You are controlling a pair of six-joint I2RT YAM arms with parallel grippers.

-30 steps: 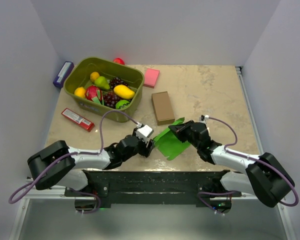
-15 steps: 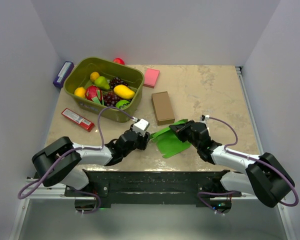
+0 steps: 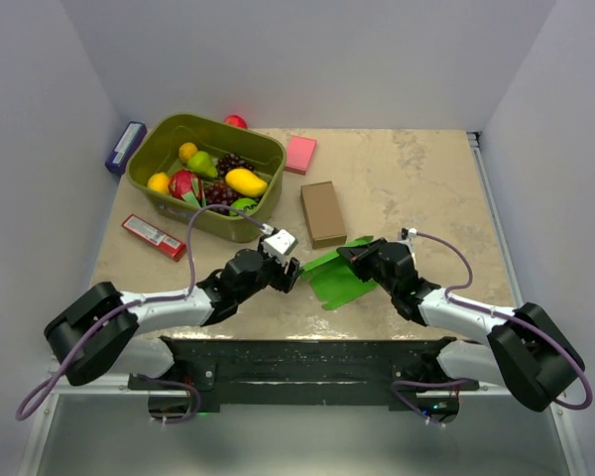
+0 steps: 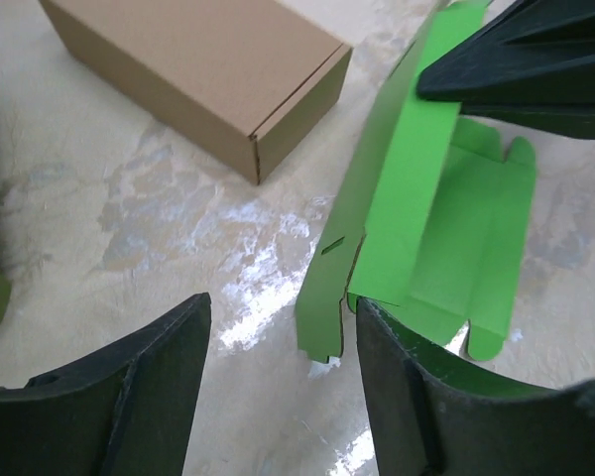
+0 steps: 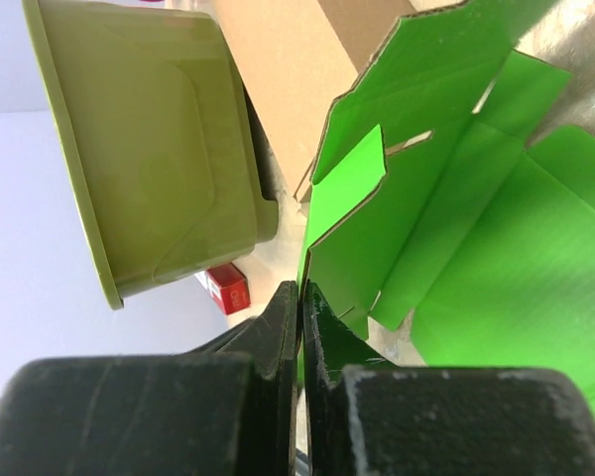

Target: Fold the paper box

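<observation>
Green thin card, a die-cut paper box blank (image 3: 339, 280) with flaps and tabs, lies on the near middle of a beige, marble-patterned worktop (image 3: 416, 178), between the two black arms. Most of the sheet rests flat. One long panel along its far left side is lifted up at an angle.

The right tool (image 3: 353, 256) has its fingers pressed together, pinching the raised panel of the green card near its far end. From the right wrist camera the fingers (image 5: 282, 317) meet with the card's edge caught between them.

The left tool (image 3: 294, 275) stands spread, low over the worktop at the sheet's left edge. From the left wrist camera a notched corner of the card (image 4: 416, 198) sits in the gap between the parted fingers (image 4: 139, 387). Whether the fingers touch the card I cannot tell.

A brown rectangular cardboard box (image 3: 322, 212) lies just beyond the raised panel, close to both tools. Further back on the left is an olive-green plastic tub (image 3: 270, 159) holding toy fruit. A pink square pad (image 3: 299, 154) sits by its far right corner, a red flat packet (image 3: 154, 237) lies on its near left, and a dark blue packet (image 3: 126, 146) rests at the left wall.
</observation>
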